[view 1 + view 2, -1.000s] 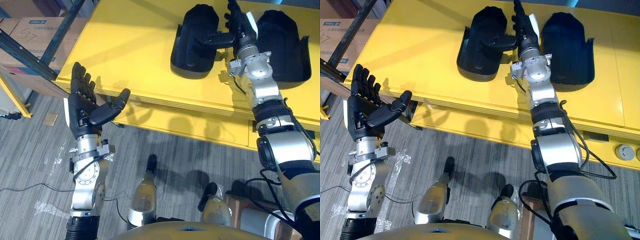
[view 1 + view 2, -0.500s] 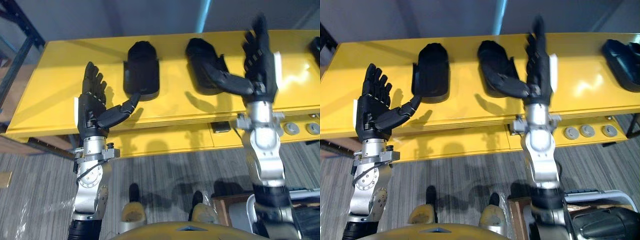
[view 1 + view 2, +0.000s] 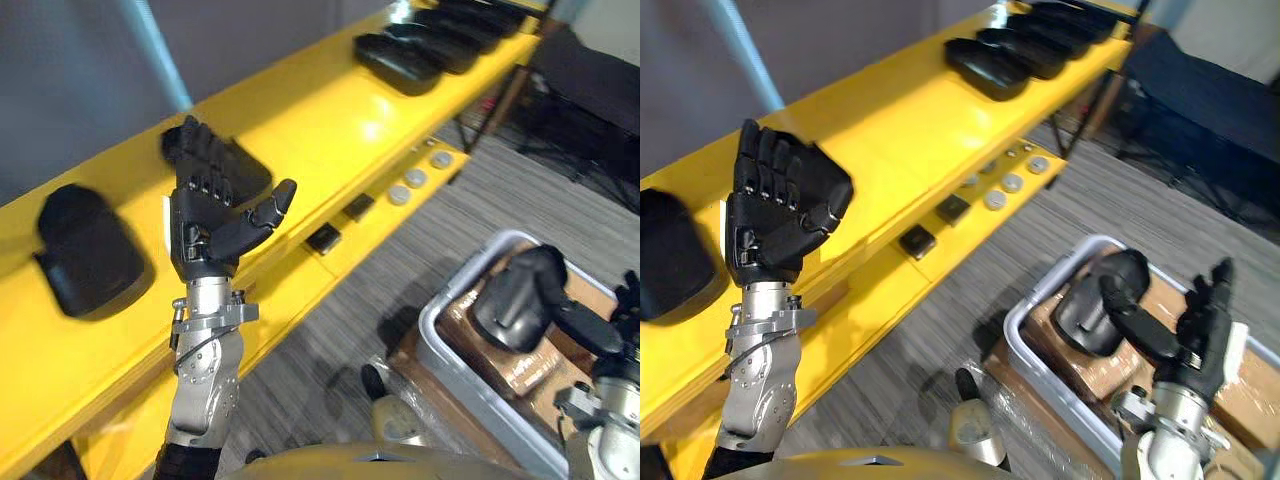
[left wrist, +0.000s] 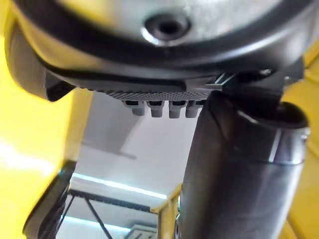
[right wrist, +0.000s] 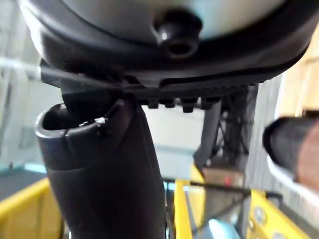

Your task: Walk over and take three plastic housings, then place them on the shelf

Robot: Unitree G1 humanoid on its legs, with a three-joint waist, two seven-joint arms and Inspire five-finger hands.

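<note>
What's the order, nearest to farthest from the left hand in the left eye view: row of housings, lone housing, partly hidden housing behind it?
1. Partly hidden housing, right behind the left hand.
2. Lone housing, toward the left end of the shelf.
3. Row of housings, at its far right end.

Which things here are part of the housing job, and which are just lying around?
Job: black housing in the grey bin; shelf housings; yellow shelf; left hand, open; right hand, open.
Lying about: brown boxes in the bin; round buttons on the shelf front.
</note>
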